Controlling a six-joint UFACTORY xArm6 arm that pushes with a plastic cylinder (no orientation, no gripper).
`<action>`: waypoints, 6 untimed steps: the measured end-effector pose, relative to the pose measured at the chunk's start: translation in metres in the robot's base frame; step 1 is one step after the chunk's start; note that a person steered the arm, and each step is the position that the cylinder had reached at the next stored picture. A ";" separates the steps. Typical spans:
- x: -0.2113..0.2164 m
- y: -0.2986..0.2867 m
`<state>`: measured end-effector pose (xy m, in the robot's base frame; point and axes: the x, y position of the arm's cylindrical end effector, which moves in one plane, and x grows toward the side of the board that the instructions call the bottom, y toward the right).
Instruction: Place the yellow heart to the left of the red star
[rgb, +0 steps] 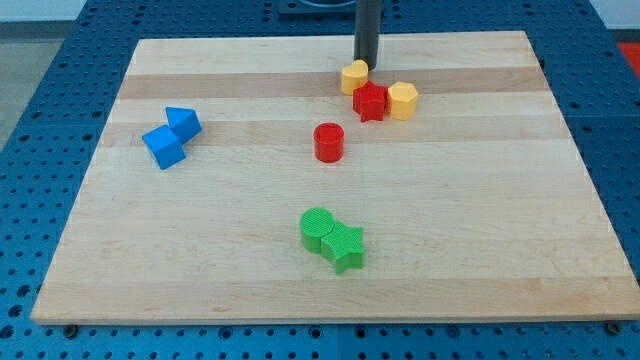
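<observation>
Tip (366, 62), a bare rod with no fingers to open or close, touching heart (354, 76) at its 1 o'clock. Heart against star (370, 102) at star's 11 o'clock. Best pushed gently toward 7 o'clock, ending at star's 9, without nudging star or hexagon (402, 100).

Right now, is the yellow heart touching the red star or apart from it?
Touching: the yellow heart sits against the red star at its upper left. My tip is touching the heart at its 1 o'clock.
</observation>
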<state>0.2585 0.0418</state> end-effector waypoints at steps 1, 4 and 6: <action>-0.001 -0.001; -0.002 0.022; 0.003 0.005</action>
<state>0.2612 0.0464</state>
